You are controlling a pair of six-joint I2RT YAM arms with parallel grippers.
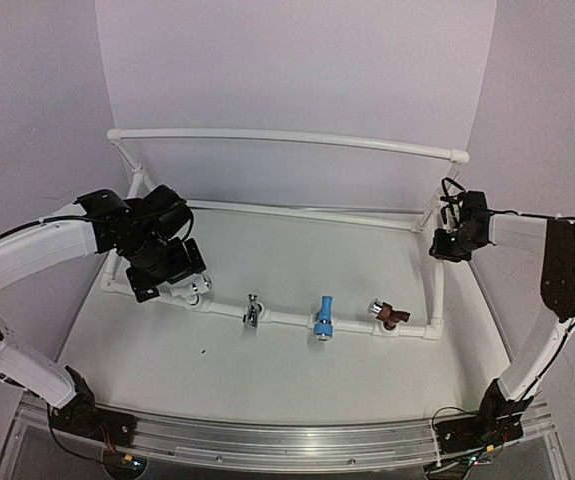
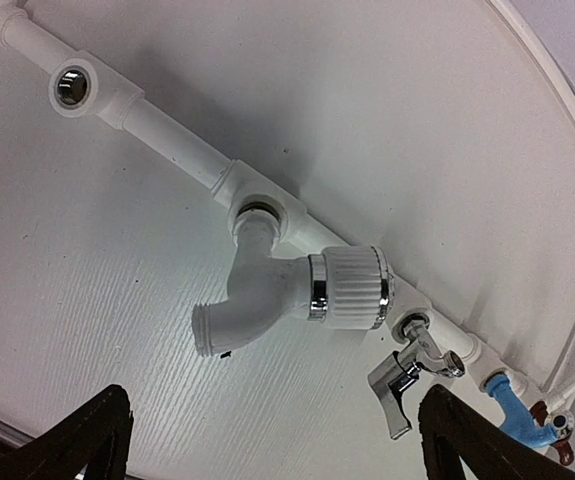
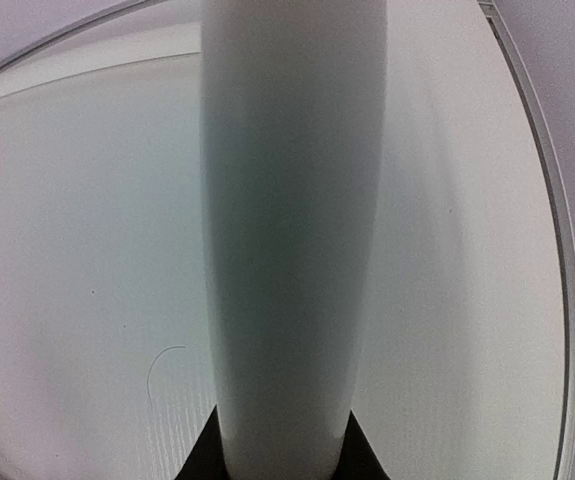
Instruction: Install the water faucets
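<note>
The white faucet point(image 2: 297, 290) sits with its threaded end in a socket of the front pipe point(image 2: 167, 140), spout lying toward the table. My left gripper point(image 2: 272, 435) hangs open just in front of it, black fingers point(image 2: 87, 440) wide apart and empty. In the top view that gripper point(image 1: 162, 275) covers the white faucet point(image 1: 195, 291). Along the same pipe stand the chrome faucet point(image 1: 252, 312), the light blue one point(image 1: 323, 318) and the reddish-brown one point(image 1: 391, 314). My right gripper point(image 3: 282, 455) is shut on the frame's right-hand pipe point(image 3: 292, 230), a finger pressed on each side.
The white PVC pipe frame point(image 1: 287, 137) stands across the table, with a high rear rail and a low front rail. An empty socket point(image 2: 70, 87) shows at the front rail's left end. The right gripper point(image 1: 445, 245) is at the frame's right side.
</note>
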